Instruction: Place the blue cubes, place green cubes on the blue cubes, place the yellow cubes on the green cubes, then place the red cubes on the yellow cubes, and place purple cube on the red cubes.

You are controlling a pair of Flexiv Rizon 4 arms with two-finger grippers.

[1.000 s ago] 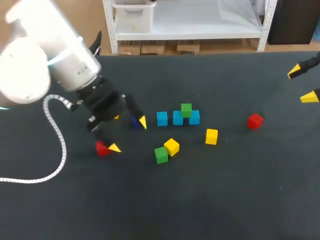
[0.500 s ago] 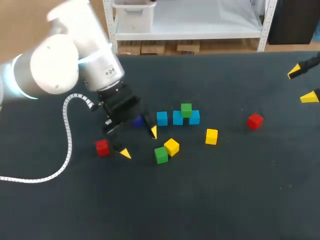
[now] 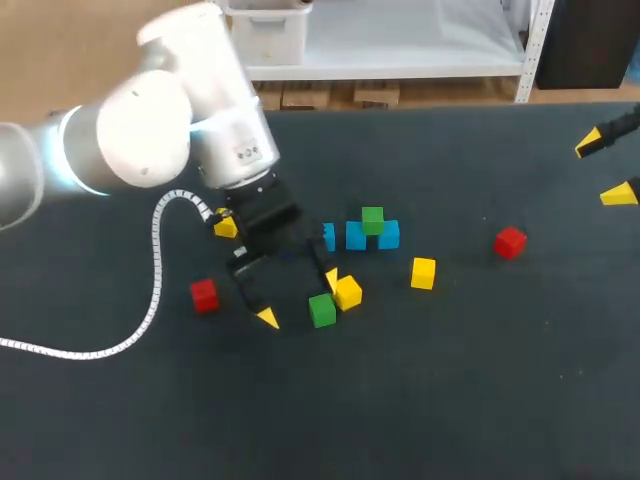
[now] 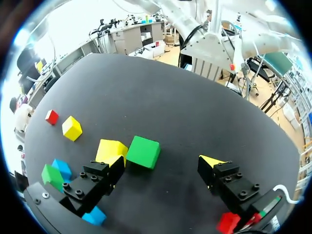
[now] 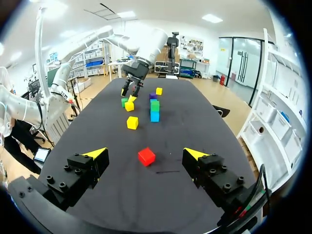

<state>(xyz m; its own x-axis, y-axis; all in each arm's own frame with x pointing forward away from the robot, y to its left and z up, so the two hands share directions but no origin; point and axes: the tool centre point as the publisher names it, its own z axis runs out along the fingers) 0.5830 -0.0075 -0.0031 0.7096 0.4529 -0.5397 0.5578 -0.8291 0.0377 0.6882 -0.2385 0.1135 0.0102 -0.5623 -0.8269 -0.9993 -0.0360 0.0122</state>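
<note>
Three blue cubes [image 3: 356, 236] stand in a row mid-table, and a green cube [image 3: 373, 220] sits on top of them. My left gripper [image 3: 300, 298] hangs open just left of a loose green cube [image 3: 322, 310] and a yellow cube [image 3: 347, 293]. In the left wrist view the green cube [image 4: 143, 151] lies a little ahead of the open left gripper [image 4: 163, 165], with the yellow cube [image 4: 111, 151] by one fingertip. My right gripper [image 3: 604, 169] is open at the far right edge, with a red cube [image 5: 146, 156] well ahead of it. The purple cube [image 5: 152, 96] shows only in the right wrist view.
A second red cube [image 3: 204, 295] lies left of the left gripper, and another red cube [image 3: 510, 242] lies to the right. One yellow cube [image 3: 423, 272] sits right of the pair, another [image 3: 226, 228] beside the left arm. The arm's white cable [image 3: 140, 335] trails across the left side.
My left arm has swung right, away from the left red cube and up to the loose green and yellow cubes, hiding the purple cube. The right arm has not moved.
</note>
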